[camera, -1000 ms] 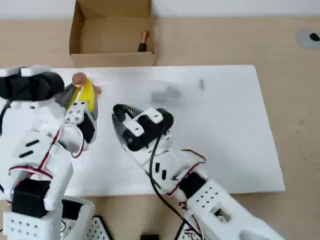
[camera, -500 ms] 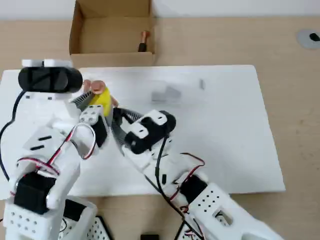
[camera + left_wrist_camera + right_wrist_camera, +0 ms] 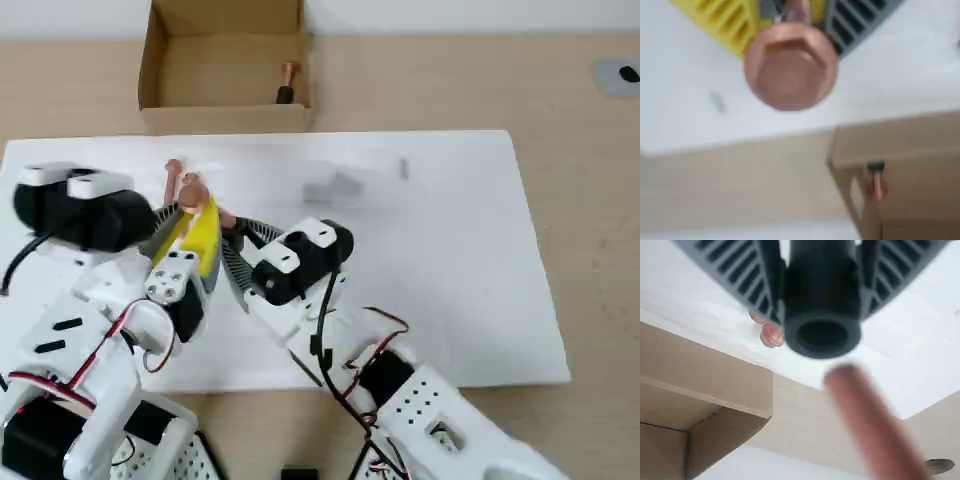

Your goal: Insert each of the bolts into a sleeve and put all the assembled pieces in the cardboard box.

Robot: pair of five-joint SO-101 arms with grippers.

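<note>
My left gripper [image 3: 190, 205], with one yellow and one grey finger, is shut on a copper bolt [image 3: 192, 186]; its hex head [image 3: 790, 67] faces the left wrist camera. Close on its right, my right gripper [image 3: 238, 245] is shut on a black sleeve [image 3: 822, 315], open end outward. The bolt's shank [image 3: 865, 425] lies just off that opening, not inside it. A second copper bolt [image 3: 175, 168] lies loose on the white mat [image 3: 430, 250]. The cardboard box [image 3: 152, 65] stands at the back left with one assembled piece [image 3: 288, 82] by its right wall.
A faint grey patch [image 3: 332, 187] marks the mat's middle back. A round grey fitting [image 3: 620, 75] sits in the wooden table at the far right. The box corner [image 3: 730, 405] is near the sleeve. The mat's right half offers free room.
My left gripper has swung right and toward the front with the bolt, tilting it at the sleeve. The right gripper has stayed almost still. The loose bolt has come into view.
</note>
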